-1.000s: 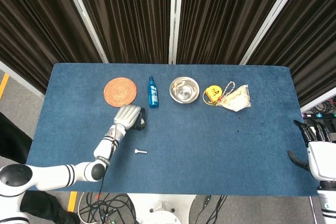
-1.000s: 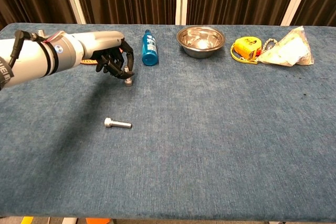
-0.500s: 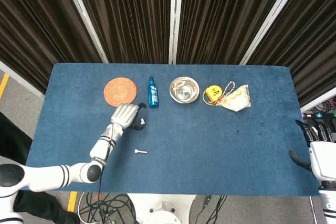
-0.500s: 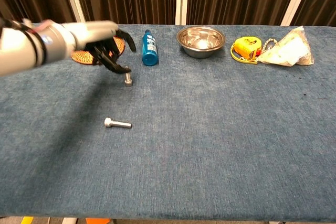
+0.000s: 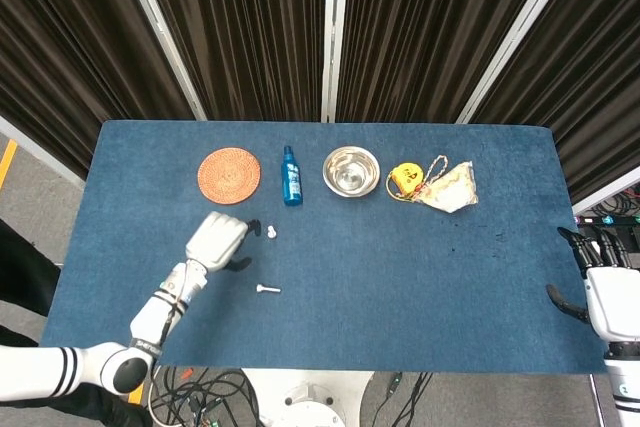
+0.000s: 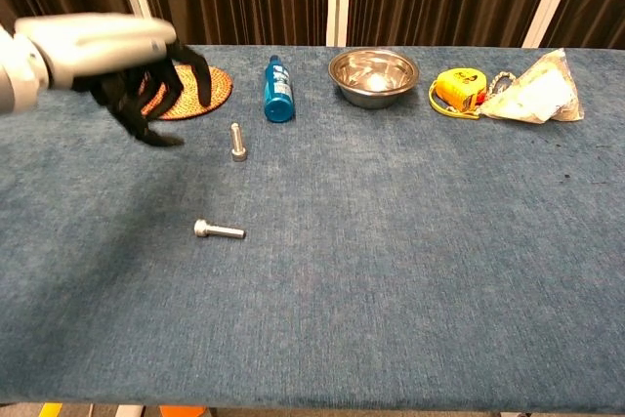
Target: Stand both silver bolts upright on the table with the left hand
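Standing on its head on the blue felt-covered table (image 6: 410, 271), one silver hex-socket bolt (image 6: 236, 142) points straight up in the chest view; from the head view it shows only as a small pale spot. At about seven o'clock from it the second silver bolt (image 6: 218, 231) lies flat on its side. The robot's left hand (image 6: 137, 70), white-backed with black fingers spread and holding nothing, hovers at nine o'clock from the upright bolt, apart from it. At the far right edge of the head view the right hand (image 5: 596, 282) hangs off the table with fingers loosely apart; the chest view does not show it. Along the back sit a woven orange round mat (image 5: 229, 175), a blue plastic bottle (image 6: 278, 89) and a shiny steel bowl (image 6: 373, 76).
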You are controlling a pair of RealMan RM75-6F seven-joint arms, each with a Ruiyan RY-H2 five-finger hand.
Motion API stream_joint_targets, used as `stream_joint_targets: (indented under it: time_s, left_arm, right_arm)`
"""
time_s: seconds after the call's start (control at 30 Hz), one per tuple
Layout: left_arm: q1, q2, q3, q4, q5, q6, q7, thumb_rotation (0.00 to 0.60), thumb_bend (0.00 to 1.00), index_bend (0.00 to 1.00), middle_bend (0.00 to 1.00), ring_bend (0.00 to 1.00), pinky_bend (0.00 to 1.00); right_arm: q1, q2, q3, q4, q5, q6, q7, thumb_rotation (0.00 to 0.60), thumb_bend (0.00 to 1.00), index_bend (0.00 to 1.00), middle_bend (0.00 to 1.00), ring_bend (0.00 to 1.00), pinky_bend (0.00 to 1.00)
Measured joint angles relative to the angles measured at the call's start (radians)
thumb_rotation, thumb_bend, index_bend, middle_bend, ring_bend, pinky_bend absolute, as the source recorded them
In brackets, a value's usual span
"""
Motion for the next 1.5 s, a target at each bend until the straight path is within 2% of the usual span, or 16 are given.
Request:
stream_joint_targets:
  time_s: [0.17, 0.47, 0.77, 1.0, 1.5]
  left_arm:
    - [-0.008, -0.056, 0.022, -0.008, -0.017, -0.015, 0.068, 0.591, 0.24, 0.43, 0.79, 0.75, 0.71]
    - [-0.028, -0.14, 0.052, 0.001, -0.068, -0.021, 0.177, 0.592, 0.25, 0.45, 0.82, 0.79, 0.74]
    - [-0.04, -0.203, 0.043, 0.032, -0.157, -0.001, 0.242, 0.587, 0.29, 0.47, 0.85, 0.82, 0.75]
    - [-0.056, -0.22, 0.036, 0.045, -0.22, -0.015, 0.263, 0.587, 0.29, 0.48, 0.85, 0.82, 0.75]
    - [-0.077, -0.213, 0.053, 0.02, -0.242, -0.031, 0.276, 0.579, 0.29, 0.5, 0.84, 0.82, 0.75]
  right_arm:
    - [-0.011, 0.003, -0.003, 0.001, 0.002, 0.013, 0.004, 0.6, 0.15, 0.14, 0.22, 0.06, 0.1]
    - [-0.012, 0.0, -0.006, 0.008, 0.0, 0.011, 0.012, 0.6, 0.15, 0.14, 0.22, 0.06, 0.1]
    - [-0.01, -0.006, -0.007, 0.016, 0.002, 0.004, 0.018, 0.6, 0.15, 0.14, 0.22, 0.06, 0.1]
    - [-0.015, -0.006, -0.009, 0.02, 0.005, 0.007, 0.024, 0.6, 0.15, 0.14, 0.22, 0.06, 0.1]
    - [-0.02, -0.008, -0.012, 0.021, 0.005, 0.011, 0.026, 0.6, 0.15, 0.14, 0.22, 0.06, 0.1]
